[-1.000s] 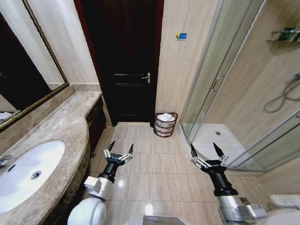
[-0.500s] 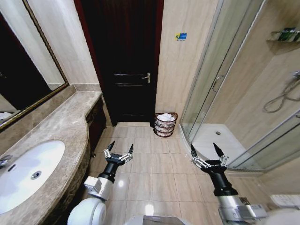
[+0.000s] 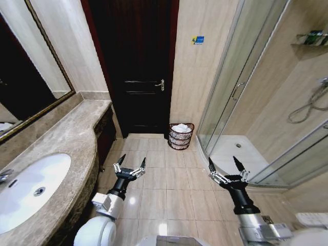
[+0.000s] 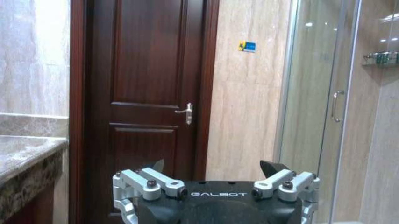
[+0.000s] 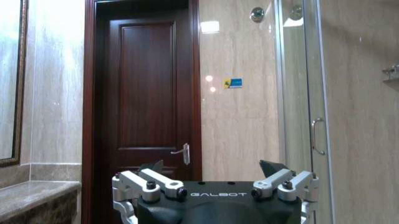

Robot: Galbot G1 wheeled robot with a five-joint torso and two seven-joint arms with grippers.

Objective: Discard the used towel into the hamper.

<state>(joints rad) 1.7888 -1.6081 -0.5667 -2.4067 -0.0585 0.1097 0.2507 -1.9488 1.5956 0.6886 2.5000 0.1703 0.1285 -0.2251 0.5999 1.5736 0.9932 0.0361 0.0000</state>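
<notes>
The hamper (image 3: 181, 136), a small round dark red-brown basket of thin bars, stands on the floor against the far wall between the door and the shower. A white towel (image 3: 180, 128) lies bunched inside it, showing above the rim. My left gripper (image 3: 130, 163) is held high above the floor tiles, open and empty, well short of the hamper. My right gripper (image 3: 226, 164) is level with it to the right, also open and empty. Both wrist views look toward the door, with the left gripper (image 4: 212, 166) and the right gripper (image 5: 212, 166) spread wide.
A marble counter (image 3: 66, 138) with a white sink (image 3: 28, 187) runs along the left, under a framed mirror (image 3: 25, 66). A dark wooden door (image 3: 136, 66) is straight ahead. A glass shower enclosure (image 3: 246, 102) fills the right. Tiled floor (image 3: 164, 184) lies between.
</notes>
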